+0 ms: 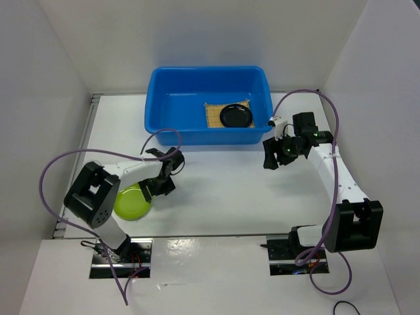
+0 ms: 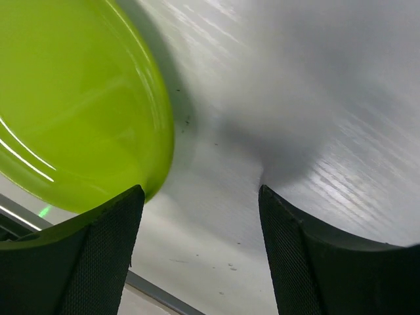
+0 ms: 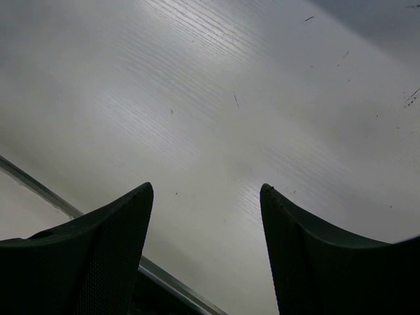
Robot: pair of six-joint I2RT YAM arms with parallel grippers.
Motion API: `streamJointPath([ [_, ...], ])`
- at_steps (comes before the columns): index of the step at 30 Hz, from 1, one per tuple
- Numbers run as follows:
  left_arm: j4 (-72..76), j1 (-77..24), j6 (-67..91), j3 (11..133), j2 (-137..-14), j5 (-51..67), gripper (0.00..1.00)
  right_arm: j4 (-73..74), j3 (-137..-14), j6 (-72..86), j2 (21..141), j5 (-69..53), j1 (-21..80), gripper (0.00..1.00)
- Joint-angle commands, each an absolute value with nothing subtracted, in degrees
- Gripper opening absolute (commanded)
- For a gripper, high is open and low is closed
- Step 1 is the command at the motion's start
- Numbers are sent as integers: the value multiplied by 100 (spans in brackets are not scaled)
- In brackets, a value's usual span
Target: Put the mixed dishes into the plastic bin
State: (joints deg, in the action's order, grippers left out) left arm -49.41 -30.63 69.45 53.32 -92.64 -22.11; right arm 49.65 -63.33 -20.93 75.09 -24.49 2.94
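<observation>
Desk (image 1: 223, 190), white, walled on three sides, as seen in the top view. Plastic bin (image 1: 197, 136): bright blue tub at the 12 o'clock edge of the desk. Woven bamboo mat (image 1: 212, 118): tan, lying flat on the bin floor toward its 3 o'clock end. Black plate (image 1: 236, 116): small, round, resting on the mat's 3 o'clock half. Lime-green plate (image 1: 131, 203) (image 2: 72, 98): outside the bin, flat on the desk at 8 o'clock. Left hand (image 1: 163, 172) (image 2: 197, 197): at the plate's 3 o'clock rim, fingers spread, nothing between them, plate edge just beside one finger. Right hand (image 1: 272, 154) (image 3: 207, 190): off the bin's 4 o'clock corner, fingers spread wide, gripping nothing, bare desk beneath.
</observation>
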Motion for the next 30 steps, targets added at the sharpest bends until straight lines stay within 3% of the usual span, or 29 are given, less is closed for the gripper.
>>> streamJointPath([
  [1, -5343, -3330, 7417, 5484, -9887, -2487, 78, 4772, -6337, -2171, 7365, -2549, 255, 71],
  [9, -6054, -3901, 8015, 5905, -10608, -2882, 76, 4772, -6337, -2224, 7470, -2601, 255, 71],
  [17, -7338, -4157, 8376, 6574, -11391, -3226, 80, 4772, -6337, -2276, 7523, -2654, 255, 71],
  [30, -7243, -3999, 7638, 6627, -11926, -3665, 79, 4825, -6337, -2329, 7576, -2716, 255, 71],
])
